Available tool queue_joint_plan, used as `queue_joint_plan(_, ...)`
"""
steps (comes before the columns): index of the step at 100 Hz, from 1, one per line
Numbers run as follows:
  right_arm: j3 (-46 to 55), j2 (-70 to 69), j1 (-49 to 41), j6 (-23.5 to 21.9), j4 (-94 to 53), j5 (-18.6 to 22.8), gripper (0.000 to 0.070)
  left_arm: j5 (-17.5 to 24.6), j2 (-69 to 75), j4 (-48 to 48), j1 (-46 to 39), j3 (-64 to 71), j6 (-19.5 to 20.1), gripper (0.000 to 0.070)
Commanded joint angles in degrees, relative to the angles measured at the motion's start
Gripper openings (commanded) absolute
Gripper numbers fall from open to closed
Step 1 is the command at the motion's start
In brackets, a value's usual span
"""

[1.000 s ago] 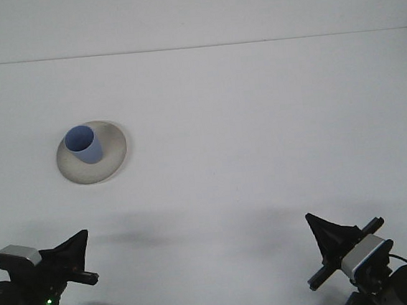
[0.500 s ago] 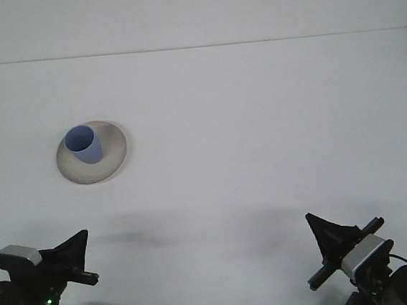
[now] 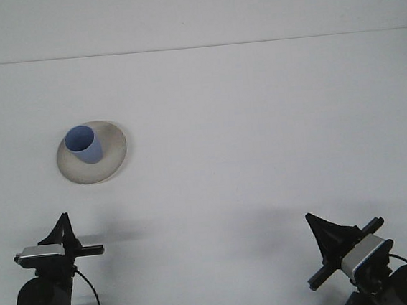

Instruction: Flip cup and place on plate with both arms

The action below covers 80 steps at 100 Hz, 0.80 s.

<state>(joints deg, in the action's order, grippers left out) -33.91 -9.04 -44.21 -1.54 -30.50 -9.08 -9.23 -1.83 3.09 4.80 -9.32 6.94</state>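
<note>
A plain white table [image 3: 259, 133] fills the view.

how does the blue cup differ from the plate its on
The blue cup is tall and narrow; the plate is broad, shallow and spreads well beyond the cup. The cup is saturated blue, the plate a pale grey-beige close to the table's white. The cup stands on the plate's rear-left part with its opening up, while the plate lies flat on the table. Both look round and plain, and both sit far from the right gripper.
</note>
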Motion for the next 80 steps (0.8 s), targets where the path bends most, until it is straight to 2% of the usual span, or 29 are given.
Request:
queue_joint_plan(1, -0.15, -0.15, -0.46, -0.59, 0.90, 0.02, 0.0006, -0.39, 1.18, -2.86, -0.22, 2.40, 1.22, 0.0015)
queue_joint_plan(24, -0.15, -0.15, -0.46, -0.59, 0.87, 0.00, 0.0006, -0.39, 1.66, -5.73, -0.39, 8.59, 0.90, 0.0015)
queue_joint_plan(37, -0.15, -0.15, -0.46, -0.59, 0.90, 0.02, 0.0006, -0.39, 1.66, -4.92, -0.39, 8.55, 0.85, 0.0015)
queue_joint_plan(44, -0.15, -0.15, -0.46, -0.59, 0.90, 0.00, 0.0006, -0.17, 1.66, -4.92, -0.39, 8.55, -0.39, 0.0015)
queue_joint_plan(80, -0.15, -0.15, -0.46, -0.59, 0.90, 0.02, 0.0006, -0.17, 1.66, -4.92, -0.39, 8.52, -0.39, 0.0015)
